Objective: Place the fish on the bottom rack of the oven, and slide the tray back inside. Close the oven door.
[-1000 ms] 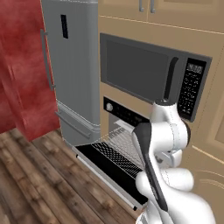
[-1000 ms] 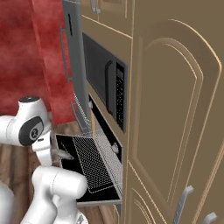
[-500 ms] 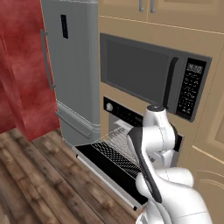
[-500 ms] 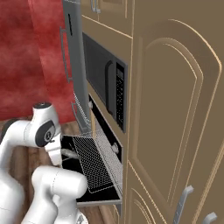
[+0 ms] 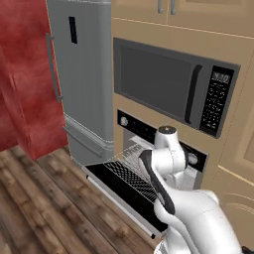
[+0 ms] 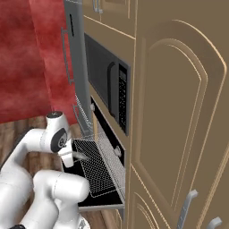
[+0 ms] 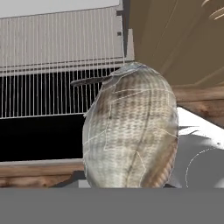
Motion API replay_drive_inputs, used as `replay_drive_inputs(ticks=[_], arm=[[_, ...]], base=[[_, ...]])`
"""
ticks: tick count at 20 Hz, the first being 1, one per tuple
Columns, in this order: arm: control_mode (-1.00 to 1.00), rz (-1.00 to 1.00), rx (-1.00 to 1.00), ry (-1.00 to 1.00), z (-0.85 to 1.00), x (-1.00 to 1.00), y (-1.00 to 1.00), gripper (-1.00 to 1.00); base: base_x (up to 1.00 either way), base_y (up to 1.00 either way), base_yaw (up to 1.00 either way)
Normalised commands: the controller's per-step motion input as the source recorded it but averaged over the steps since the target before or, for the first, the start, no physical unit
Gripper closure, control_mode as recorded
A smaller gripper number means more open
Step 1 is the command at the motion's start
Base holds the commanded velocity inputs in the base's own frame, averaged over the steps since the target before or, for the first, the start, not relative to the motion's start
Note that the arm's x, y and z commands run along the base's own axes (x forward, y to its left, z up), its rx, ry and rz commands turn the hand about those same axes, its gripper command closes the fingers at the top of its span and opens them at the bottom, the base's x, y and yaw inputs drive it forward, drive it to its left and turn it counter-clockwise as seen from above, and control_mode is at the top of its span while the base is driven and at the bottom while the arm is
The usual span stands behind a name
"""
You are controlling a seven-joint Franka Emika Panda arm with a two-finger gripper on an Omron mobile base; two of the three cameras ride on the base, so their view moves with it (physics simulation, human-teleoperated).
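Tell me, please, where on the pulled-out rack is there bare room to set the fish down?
The bottom rack lies bare across its whole grid, from the oven opening to the front edge over the open oven door. It is crowded only at the arm's side, where the pincer holds the fish.

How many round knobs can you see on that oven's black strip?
2: one knob at the left end of the oven's control strip, one knob near its right end. The robot's arm covers the middle, so more may be hidden.
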Motion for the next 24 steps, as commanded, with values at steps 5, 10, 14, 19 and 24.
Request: replay_drive_inputs(ticks=[5, 10, 14, 19, 24], arm=[[-1.00, 0.00, -0.02, 0.09, -0.38, 0.79, 0.04, 1.00], [-1.00, 0.00, -0.03, 0.09, -0.38, 0.81, 0.13, 1.00], [-1.00, 0.00, -0.03, 0.08, -0.41, 0.72, 0.01, 1.00], [-1.00, 0.00, -0.01, 0.08, -0.39, 0.59, 0.00, 1.00], [-1.00, 0.00, -0.04, 0.05, -0.60, 0.37, 0.00, 1.00]], base=[[0.00, 0.00, 0.00], [0.00, 0.00, 0.00], [0.00, 0.00, 0.00], [0.00, 0.00, 0.00], [0.00, 0.00, 0.00]])
